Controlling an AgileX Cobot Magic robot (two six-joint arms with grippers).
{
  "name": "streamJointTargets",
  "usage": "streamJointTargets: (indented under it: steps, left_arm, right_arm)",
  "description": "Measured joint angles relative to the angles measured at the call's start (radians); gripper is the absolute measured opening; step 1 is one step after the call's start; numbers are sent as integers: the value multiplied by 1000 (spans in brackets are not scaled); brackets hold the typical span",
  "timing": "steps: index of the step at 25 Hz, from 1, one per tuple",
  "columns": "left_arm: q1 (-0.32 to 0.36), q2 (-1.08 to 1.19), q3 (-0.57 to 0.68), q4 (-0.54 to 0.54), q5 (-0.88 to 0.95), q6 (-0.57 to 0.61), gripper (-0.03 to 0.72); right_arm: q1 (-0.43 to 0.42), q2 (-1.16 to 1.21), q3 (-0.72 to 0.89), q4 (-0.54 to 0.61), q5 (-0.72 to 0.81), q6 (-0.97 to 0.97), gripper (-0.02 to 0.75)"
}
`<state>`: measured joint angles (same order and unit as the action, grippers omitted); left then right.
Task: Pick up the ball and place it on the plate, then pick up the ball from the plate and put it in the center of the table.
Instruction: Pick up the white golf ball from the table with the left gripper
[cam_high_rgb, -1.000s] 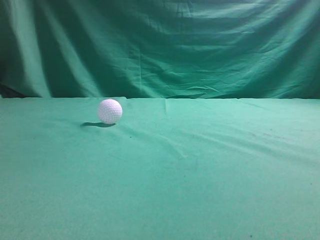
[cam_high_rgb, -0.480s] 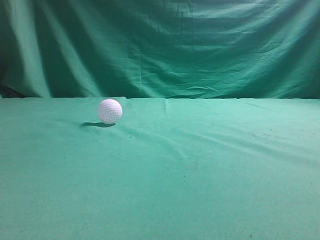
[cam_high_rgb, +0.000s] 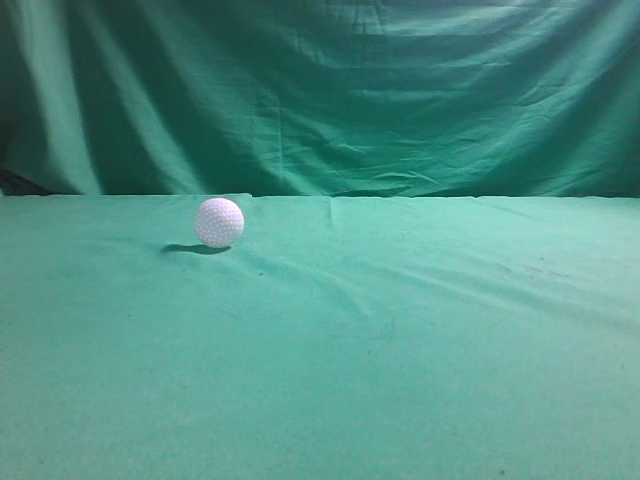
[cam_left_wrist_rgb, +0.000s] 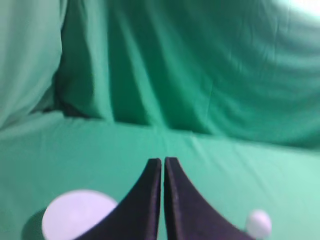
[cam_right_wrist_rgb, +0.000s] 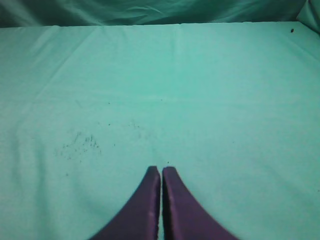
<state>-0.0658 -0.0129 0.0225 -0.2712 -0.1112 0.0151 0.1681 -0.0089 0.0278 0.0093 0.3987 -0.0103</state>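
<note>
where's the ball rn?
The ball sits on the table, left of center and far back near the backdrop curtain in the exterior view. In the left wrist view it lies low right of the shut left claw.

- From my exterior view, the golf ball sat on the table, left of the middle and toward the far edge.
- The backdrop curtain hung behind the table.
- Through my left wrist view, the plate lay to the left of the left gripper and the golf ball to its right, well apart.
- Through my right wrist view, the right gripper pointed over bare table.
</note>
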Motion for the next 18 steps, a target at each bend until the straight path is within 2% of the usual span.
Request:
streamJointTargets:
  steps: [2, 5, 10, 13, 18]
  left_arm:
    - [0, 0, -25, -2, 33, -42, 0]
    - [0, 6, -155, 4, 213, -45, 0]
    - [0, 137, -342, -1, 509, 65, 0]
    - [-11, 177, -377, -1, 539, 117, 0]
    - [-25, 179, -382, -15, 538, 123, 0]
  right_arm:
    - [0, 0, 0, 0, 0, 0, 0]
    - [0, 0, 0, 0, 0, 0, 0]
    - [0, 0, 0, 0, 0, 0, 0]
    - [0, 0, 0, 0, 0, 0, 0]
    - [0, 0, 0, 0, 0, 0, 0]
